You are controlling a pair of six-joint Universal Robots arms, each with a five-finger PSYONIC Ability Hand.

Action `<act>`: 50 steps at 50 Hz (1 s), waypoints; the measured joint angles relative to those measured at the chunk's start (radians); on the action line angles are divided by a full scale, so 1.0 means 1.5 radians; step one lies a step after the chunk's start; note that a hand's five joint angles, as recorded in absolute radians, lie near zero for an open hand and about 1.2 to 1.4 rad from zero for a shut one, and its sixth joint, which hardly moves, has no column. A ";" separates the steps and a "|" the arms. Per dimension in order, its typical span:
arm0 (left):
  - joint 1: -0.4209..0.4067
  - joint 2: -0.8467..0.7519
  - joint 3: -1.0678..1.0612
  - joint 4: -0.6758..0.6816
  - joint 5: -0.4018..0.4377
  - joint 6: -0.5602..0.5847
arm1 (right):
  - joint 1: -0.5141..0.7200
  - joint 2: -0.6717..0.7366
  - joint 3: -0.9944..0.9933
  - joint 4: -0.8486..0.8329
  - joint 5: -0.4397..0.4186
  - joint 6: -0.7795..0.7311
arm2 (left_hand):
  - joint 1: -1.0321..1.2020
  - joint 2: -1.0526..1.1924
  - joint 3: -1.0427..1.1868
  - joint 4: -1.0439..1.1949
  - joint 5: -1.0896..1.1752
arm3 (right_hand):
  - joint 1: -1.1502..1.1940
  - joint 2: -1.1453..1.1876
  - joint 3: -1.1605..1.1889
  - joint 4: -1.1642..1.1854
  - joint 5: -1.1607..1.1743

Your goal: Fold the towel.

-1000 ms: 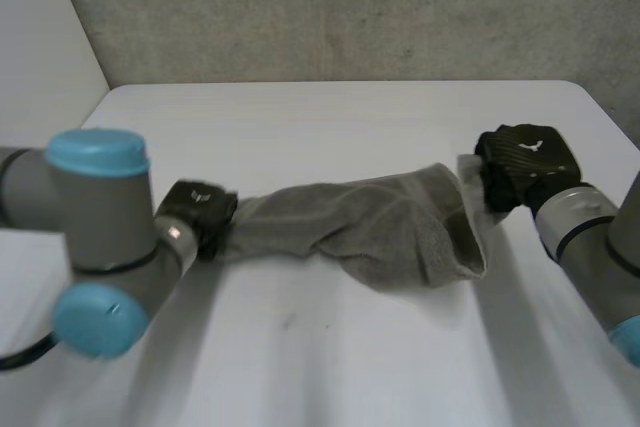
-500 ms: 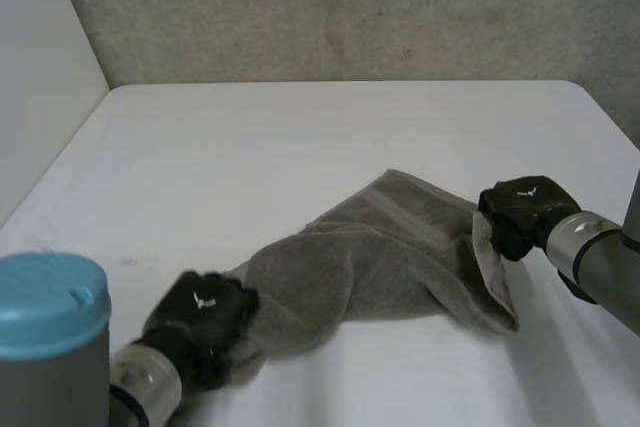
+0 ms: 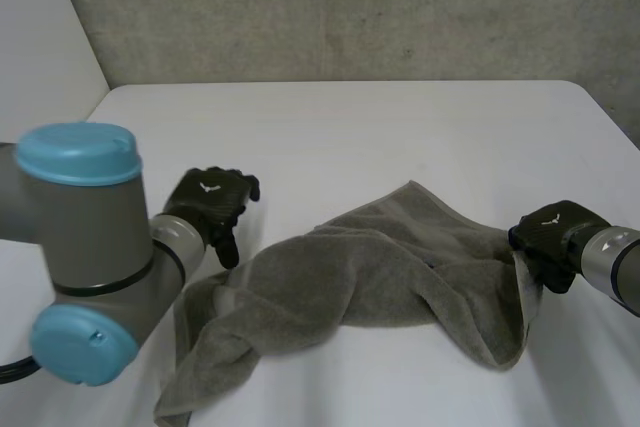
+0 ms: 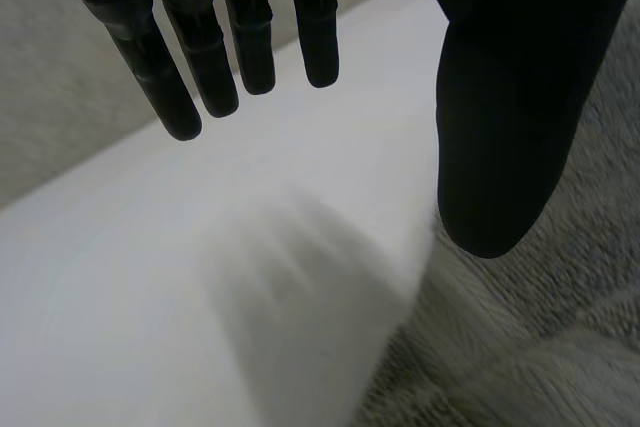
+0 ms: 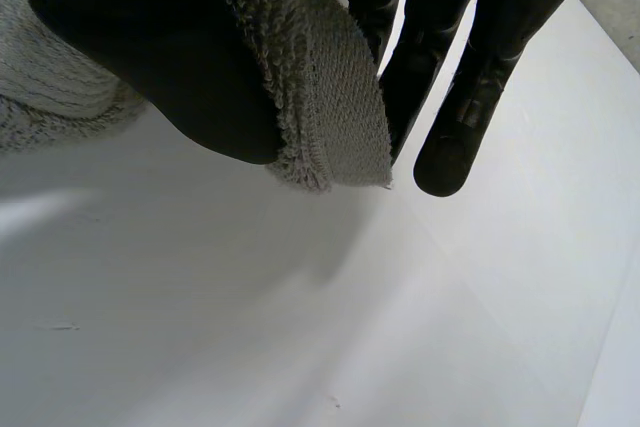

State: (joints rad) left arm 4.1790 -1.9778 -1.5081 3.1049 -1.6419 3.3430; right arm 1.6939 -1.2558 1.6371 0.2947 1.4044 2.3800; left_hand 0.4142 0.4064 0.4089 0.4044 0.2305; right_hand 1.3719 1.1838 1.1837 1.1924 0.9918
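Right robot hand [image 3: 552, 239] pinches the towel [image 3: 370, 287] at a corner; left robot hand [image 3: 210, 203] hangs spread.

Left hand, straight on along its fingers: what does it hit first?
Probably the bare table, which lies ahead of the open fingers of the left hand in its wrist view. The towel lies beside the thumb, off that line, though depth is hard to judge.

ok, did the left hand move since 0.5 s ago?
Yes. The left hand has moved across the table toward the back wall, away from the near side. It is open now and no longer holds the towel.
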 measured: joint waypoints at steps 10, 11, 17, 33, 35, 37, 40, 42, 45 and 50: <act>-0.003 -0.102 0.041 -0.017 0.052 0.000 | 0.000 0.006 -0.010 -0.024 0.001 0.008 | 0.003 0.006 0.003 0.007 0.007 | 0.000 0.000 0.000 0.000 0.000; -0.004 -0.110 0.047 -0.023 0.054 0.000 | 0.001 0.008 -0.015 -0.035 0.002 0.013 | 0.008 0.017 0.016 0.018 0.017 | 0.000 0.000 0.000 0.000 0.000; -0.006 -0.133 0.082 -0.060 0.056 0.001 | 0.003 0.018 -0.047 -0.081 0.003 0.047 | 0.170 0.176 0.175 0.169 0.164 | 0.000 0.000 0.000 0.000 -0.001; 0.000 -0.203 0.471 -0.069 -0.005 0.004 | 0.091 0.073 -0.310 -0.325 0.053 0.268 | 0.505 0.535 0.532 0.536 0.523 | 0.004 0.003 0.000 0.002 0.000; 0.004 -0.204 0.528 -0.053 -0.029 0.002 | 0.093 0.070 -0.326 -0.389 0.072 0.292 | 0.505 0.537 0.534 0.538 0.525 | 0.004 0.003 0.000 0.003 0.000; 0.009 -0.198 0.591 -0.035 -0.059 -0.001 | 0.094 0.063 -0.337 -0.466 0.099 0.316 | 0.505 0.538 0.536 0.540 0.526 | 0.004 0.003 0.000 0.003 0.000; 0.013 -0.176 0.634 -0.025 -0.091 -0.011 | 0.095 0.052 -0.338 -0.536 0.130 0.334 | 0.505 0.539 0.537 0.541 0.528 | 0.004 0.003 0.000 0.003 0.000; 0.014 -0.158 0.627 -0.029 -0.101 -0.020 | 0.094 0.047 -0.333 -0.547 0.137 0.338 | 0.505 0.539 0.537 0.541 0.528 | 0.004 0.003 0.000 0.003 0.000; 0.013 -0.118 0.558 -0.045 -0.106 -0.038 | 0.092 0.042 -0.317 -0.525 0.137 0.339 | 0.505 0.539 0.537 0.541 0.528 | 0.004 0.003 0.000 0.003 0.000; 0.011 -0.062 0.372 -0.057 -0.103 -0.055 | 0.088 0.052 -0.283 -0.402 0.092 0.330 | 0.505 0.540 0.538 0.541 0.528 | 0.004 0.003 0.000 0.003 0.000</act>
State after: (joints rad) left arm 4.1957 -2.0704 -0.9495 3.0201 -1.7958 3.2612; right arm 1.8260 -1.1773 1.2120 -0.3080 1.5422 2.8753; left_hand 1.1723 1.2157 1.2155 1.2163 1.0230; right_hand 1.3785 1.1886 1.1837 1.1963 0.9923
